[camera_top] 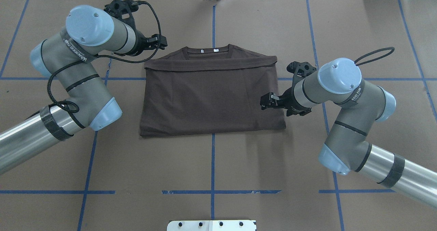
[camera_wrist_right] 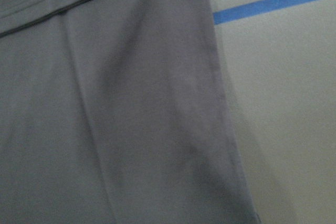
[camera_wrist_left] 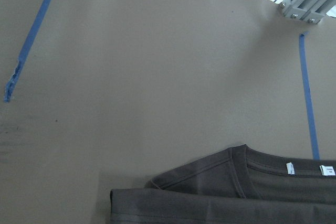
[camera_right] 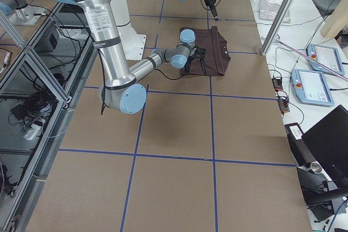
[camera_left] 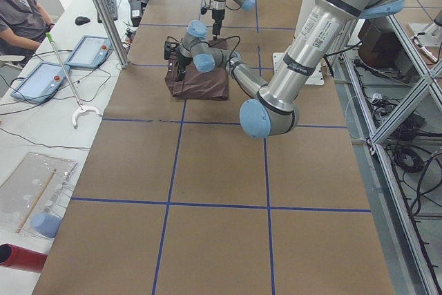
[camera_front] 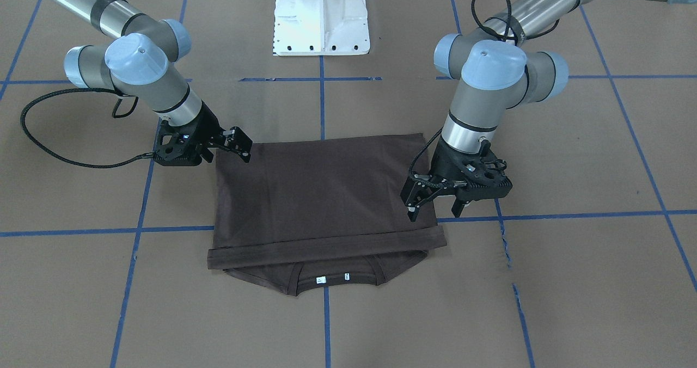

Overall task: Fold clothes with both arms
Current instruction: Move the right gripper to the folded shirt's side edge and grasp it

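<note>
T-shirt (camera_top: 211, 97) folded | collar (camera_top: 208, 51) pts away frm base (camera_top: 211, 225) | long axis L-R

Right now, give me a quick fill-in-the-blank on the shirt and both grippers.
1. The T-shirt lies folded, its collar pointing ___ from the robot's white base.
2. The left gripper hangs by the T-shirt's ___ end.
3. The right gripper is open at the T-shirt's side edge, holding ___.
4. The table grid is marked in ___ tape.

Missing words: away; collar; nothing; blue.
</note>
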`<act>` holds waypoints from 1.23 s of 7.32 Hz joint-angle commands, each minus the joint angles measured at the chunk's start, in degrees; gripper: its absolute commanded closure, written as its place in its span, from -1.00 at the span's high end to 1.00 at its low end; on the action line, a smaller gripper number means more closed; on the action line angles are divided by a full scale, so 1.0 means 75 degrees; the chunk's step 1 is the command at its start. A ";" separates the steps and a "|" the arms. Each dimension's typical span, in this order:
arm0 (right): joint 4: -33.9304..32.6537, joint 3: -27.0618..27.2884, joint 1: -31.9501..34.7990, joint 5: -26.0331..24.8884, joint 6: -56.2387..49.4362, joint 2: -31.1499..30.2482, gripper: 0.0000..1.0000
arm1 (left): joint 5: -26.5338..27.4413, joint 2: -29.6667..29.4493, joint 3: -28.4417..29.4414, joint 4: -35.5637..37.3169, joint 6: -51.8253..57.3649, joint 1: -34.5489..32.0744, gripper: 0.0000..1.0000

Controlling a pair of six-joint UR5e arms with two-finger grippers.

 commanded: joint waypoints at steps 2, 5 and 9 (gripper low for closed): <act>-0.0141 0.0038 -0.0157 -0.0091 0.0016 -0.0187 0.86 | -0.0013 0.0016 -0.0007 0.0001 -0.0014 0.0000 1.00; -0.0236 0.0050 -0.0204 -0.0009 -0.0112 -0.0187 -1.00 | -0.0001 0.0121 -0.0019 -0.0022 -0.0014 0.0000 1.00; -0.0247 0.0981 -0.0506 -0.0020 -0.0113 -0.0897 -1.00 | -0.0001 0.0098 -0.0135 -0.0046 -0.0025 0.0000 1.00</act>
